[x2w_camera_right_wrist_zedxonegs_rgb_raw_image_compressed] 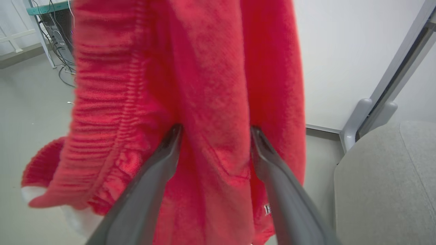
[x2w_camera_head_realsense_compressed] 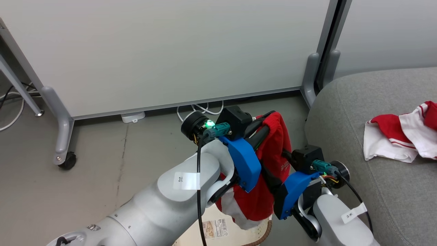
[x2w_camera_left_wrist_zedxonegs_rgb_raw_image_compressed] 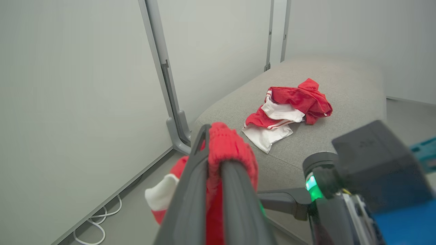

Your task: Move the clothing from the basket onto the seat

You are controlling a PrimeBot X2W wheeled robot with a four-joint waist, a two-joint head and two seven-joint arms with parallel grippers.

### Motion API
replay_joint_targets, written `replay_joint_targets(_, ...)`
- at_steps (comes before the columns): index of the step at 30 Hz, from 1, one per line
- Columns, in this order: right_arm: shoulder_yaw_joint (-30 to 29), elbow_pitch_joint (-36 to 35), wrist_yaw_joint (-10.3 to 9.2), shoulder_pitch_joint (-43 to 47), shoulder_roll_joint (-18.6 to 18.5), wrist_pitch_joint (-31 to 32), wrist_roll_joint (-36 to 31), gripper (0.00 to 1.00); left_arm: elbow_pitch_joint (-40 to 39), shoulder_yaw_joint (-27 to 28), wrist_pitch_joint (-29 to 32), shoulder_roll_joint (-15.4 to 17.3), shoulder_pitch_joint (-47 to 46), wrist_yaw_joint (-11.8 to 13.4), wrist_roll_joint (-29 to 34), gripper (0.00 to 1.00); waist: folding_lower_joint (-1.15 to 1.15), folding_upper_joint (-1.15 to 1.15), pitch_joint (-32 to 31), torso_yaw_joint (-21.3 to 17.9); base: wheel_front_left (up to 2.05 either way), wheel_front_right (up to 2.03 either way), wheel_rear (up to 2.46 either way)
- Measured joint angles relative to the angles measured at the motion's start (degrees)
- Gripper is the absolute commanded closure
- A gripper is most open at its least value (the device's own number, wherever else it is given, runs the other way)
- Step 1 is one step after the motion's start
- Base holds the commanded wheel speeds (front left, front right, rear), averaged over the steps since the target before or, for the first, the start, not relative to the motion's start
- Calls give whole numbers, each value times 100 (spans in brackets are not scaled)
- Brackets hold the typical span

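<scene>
Just beside the grey seat (x2w_camera_head_realsense_compressed: 375, 198), the left gripper (x2w_camera_left_wrist_zedxonegs_rgb_raw_image_compressed: 214, 146) is clamped on a red garment (x2w_camera_head_realsense_compressed: 273, 150). The right gripper (x2w_camera_right_wrist_zedxonegs_rgb_raw_image_compressed: 215, 131) has its fingers apart against the same cloth. The basket (x2w_camera_head_realsense_compressed: 267, 229) sits at the seat's foot. A second garment (x2w_camera_head_realsense_compressed: 399, 140) lies crumpled on the seat. A white wheeled partition (x2w_camera_head_realsense_compressed: 170, 51) stands beside the seat on the grey floor (x2w_camera_head_realsense_compressed: 102, 177).

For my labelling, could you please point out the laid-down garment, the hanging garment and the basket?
laid-down garment (x2w_camera_left_wrist_zedxonegs_rgb_raw_image_compressed: 283, 112), left wrist view, white panel.
hanging garment (x2w_camera_head_realsense_compressed: 275, 147), head view, red fold.
basket (x2w_camera_head_realsense_compressed: 268, 228), head view, brown rim.
</scene>
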Motion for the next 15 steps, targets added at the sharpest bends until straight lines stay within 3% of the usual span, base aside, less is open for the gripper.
replay_joint_targets(7, 361, 557, 0, -402, 0, -288, 363, 0, -52, -20, -2, 1, -8, -26, -23, 100, 0, 0, 0, 35, 0, 0, 0)
replay_joint_targets(8, 427, 620, 0, -444, 0, -333, 420, 9, -53, -21, -2, 1, -8, -27, -24, 100, 0, 0, -1, 36, 0, 0, 0)
replay_joint_targets(9, 485, 677, 0, -489, 0, -358, 487, 50, -53, -23, -2, 1, -8, -30, -24, 100, 0, 0, -3, 37, 0, 0, 0)
replay_joint_targets(10, 535, 730, 0, -522, 0, -381, 533, 69, -53, -24, -4, 1, -8, -40, -24, 100, 0, 0, -5, 36, 0, 0, 0)
replay_joint_targets(11, 591, 790, 0, -563, 0, -403, 571, 100, -53, -26, -13, 1, -8, -41, -24, 100, 0, 0, -8, 34, 0, 0, 0)
replay_joint_targets(15, 751, 975, 0, -689, 0, -522, 725, 100, -68, -30, -16, 1, -8, -40, -24, 100, 0, 0, -26, 18, 0, 0, 0)
